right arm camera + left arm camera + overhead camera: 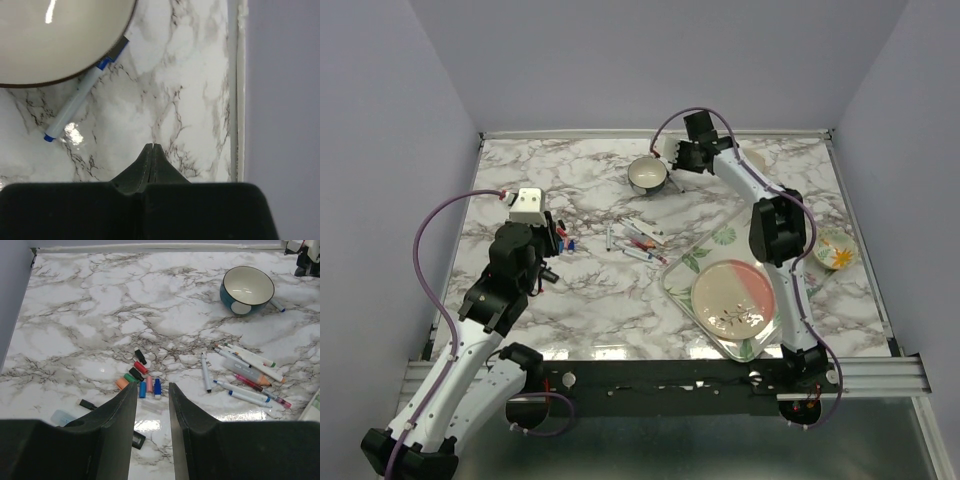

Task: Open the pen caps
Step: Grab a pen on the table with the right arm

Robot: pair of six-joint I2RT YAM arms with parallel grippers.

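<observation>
Several loose pen caps [142,375] lie on the marble table: a black one [140,357], a red one [141,367], a blue one [142,389], and green, orange and pink ones beside them. My left gripper [152,386] hovers just short of this cluster [567,243], open, with nothing between its fingers. A pile of white-barrelled pens [245,375] lies to its right. My right gripper [153,146] is shut and empty at the far side of the table [674,163], next to a bowl. A pen with blue ends [75,102] lies against that bowl.
The dark-rimmed bowl [647,175] stands at the back centre. A floral tray [723,238] holding a pink and cream plate [733,298] sits at the front right, with a small floral bowl [835,250] beyond it. The table's raised back edge [239,90] runs close to my right gripper.
</observation>
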